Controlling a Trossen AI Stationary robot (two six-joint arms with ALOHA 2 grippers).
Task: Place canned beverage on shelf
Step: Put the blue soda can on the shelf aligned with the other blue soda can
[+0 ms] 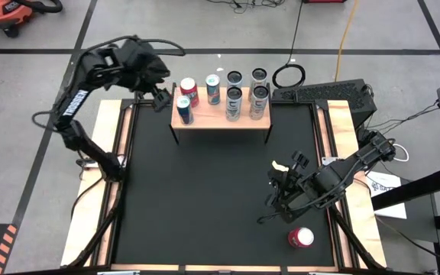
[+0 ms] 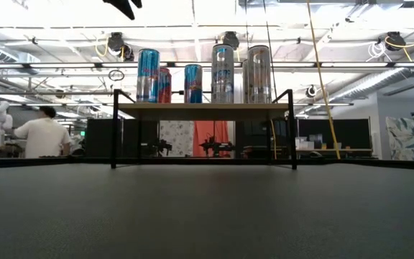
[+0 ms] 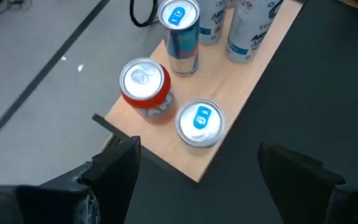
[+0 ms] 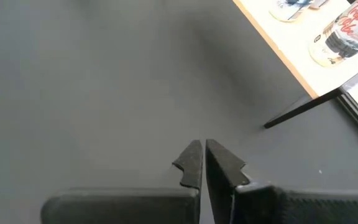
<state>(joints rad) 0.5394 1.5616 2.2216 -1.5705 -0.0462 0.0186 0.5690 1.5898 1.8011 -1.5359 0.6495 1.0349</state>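
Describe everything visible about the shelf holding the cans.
The shelf is a small rectangular board of pale wood raised on thin black metal legs, standing level at the far edge of the black table. Seven upright cans rest on top: red, blue and silver ones, in two rows. The space beneath the board is open. The left tool hovers open just beyond its left end, not touching it.

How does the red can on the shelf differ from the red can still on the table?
The red can on the shelf stands upright at the shelf's left end among other cans; the red can on the table also stands upright, alone, near the front right corner by the right gripper. Both are red with silver tops.
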